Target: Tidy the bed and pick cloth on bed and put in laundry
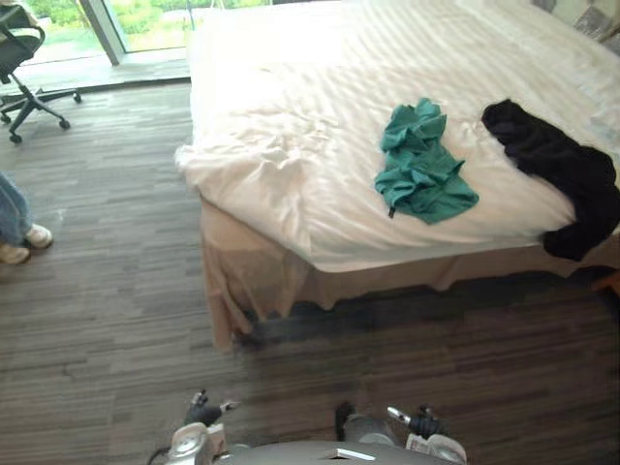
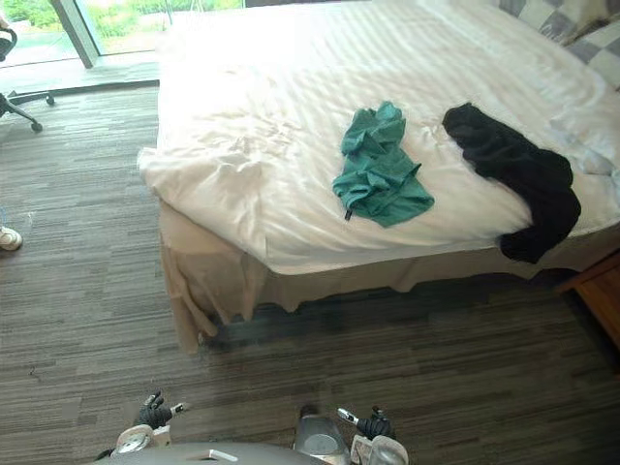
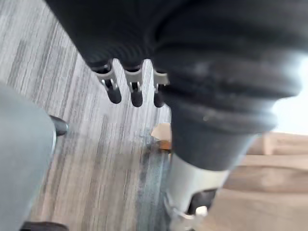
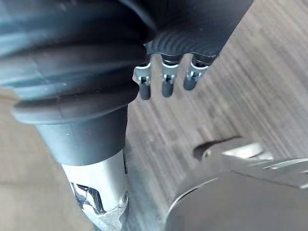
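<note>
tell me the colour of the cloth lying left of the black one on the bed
Teal green. The cloth shows best in the left eye view.

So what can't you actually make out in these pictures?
Person: left eye view, cut off by the left edge, so just a trouser leg and shoes show.
Office chair: same view, cut off by the upper left corner.
Wooden furniture beside the bed: right eye view, cut off by the right edge, so what it is stays unclear.
Black cloth: too bunched up to tell what garment it is.
</note>
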